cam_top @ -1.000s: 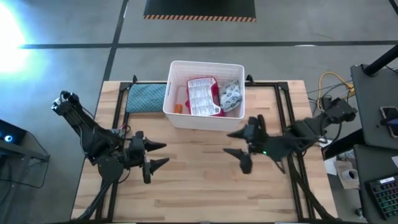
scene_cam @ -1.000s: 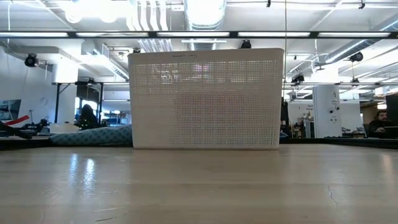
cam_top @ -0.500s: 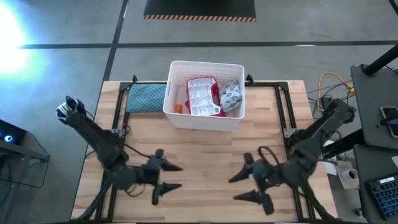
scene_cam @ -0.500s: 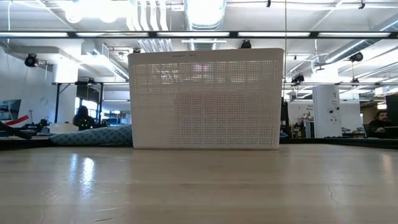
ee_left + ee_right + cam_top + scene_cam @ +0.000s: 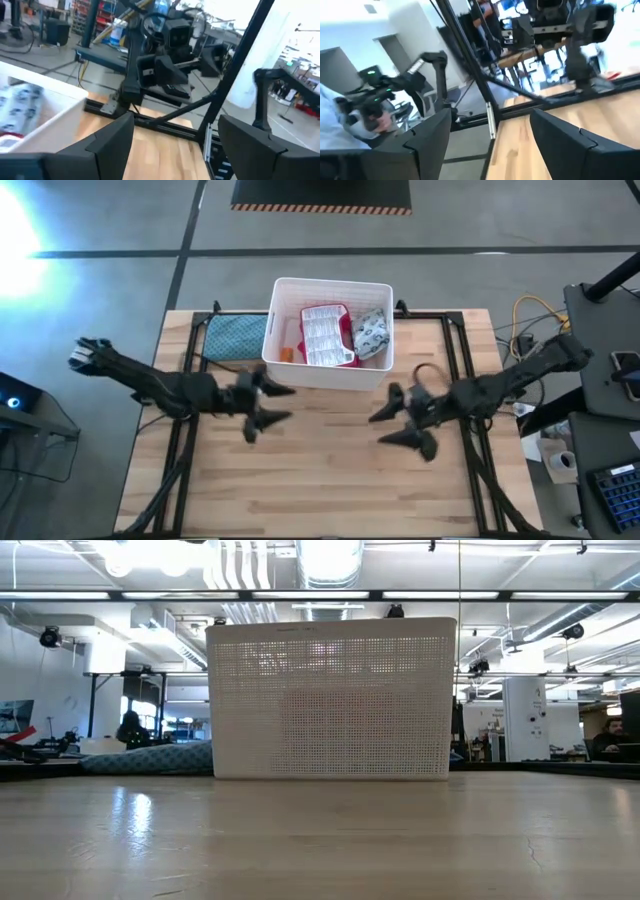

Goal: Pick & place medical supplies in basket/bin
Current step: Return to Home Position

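Note:
The white slotted basket (image 5: 378, 376) stands at the table's far middle and fills the centre of the low view (image 5: 330, 700). Inside it lie the red-edged clear case (image 5: 328, 335), the grey-white patterned pouch (image 5: 371, 334) and a small orange item (image 5: 286, 354). My left gripper (image 5: 283, 404) hovers open just near-left of the basket, and its wrist view (image 5: 175, 120) shows the basket rim (image 5: 47, 100) and the pouch (image 5: 20, 107). My right gripper (image 5: 377, 430) hovers open near-right of the basket (image 5: 490, 114). Both are empty.
A blue quilted cloth pad (image 5: 236, 337) lies on the table left of the basket (image 5: 150, 757). Black frame rails (image 5: 455, 360) run along the table's left, right and far sides. Bare wood (image 5: 320, 480) stretches between the grippers and the near edge.
Both grippers swung toward the table's near edge, then came back toward the far edge and the basket. The left one ends closer to the basket than a second ago. Both stayed open and empty. Nothing in the basket moved.

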You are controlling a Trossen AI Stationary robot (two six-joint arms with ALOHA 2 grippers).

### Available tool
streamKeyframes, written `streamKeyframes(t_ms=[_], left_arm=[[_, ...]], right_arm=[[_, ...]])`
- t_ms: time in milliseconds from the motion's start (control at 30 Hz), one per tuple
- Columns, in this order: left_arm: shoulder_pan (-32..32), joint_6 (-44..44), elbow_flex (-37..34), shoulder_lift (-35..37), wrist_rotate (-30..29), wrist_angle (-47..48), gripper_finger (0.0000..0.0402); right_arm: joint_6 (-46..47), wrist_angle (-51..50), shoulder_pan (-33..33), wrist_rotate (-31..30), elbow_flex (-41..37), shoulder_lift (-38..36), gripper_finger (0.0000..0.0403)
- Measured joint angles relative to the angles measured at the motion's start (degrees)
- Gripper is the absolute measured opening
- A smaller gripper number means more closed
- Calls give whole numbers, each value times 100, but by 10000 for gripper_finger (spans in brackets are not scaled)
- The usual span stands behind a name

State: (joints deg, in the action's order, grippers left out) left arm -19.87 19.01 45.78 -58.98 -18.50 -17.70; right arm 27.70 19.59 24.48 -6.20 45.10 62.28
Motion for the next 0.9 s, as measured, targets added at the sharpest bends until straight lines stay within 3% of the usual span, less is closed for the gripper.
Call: streamKeyframes(t_ms=[300,533,733,900], left_arm=[[711,88,-1845,2780,142,376,269],[716,718,-2878,4540,422,1560,269],[721,908,-3744,5785,34,1672,269],[781,1011,-4340,5832,-50,891,269]], right_arm=[[-126,-758,-145,-643,-1279,-2292,254],[-349,-771,-144,-972,-2158,-3326,263],[-940,-477,-145,-1267,-2837,-4238,272],[-1354,328,-146,-1214,-3488,-5004,274]])
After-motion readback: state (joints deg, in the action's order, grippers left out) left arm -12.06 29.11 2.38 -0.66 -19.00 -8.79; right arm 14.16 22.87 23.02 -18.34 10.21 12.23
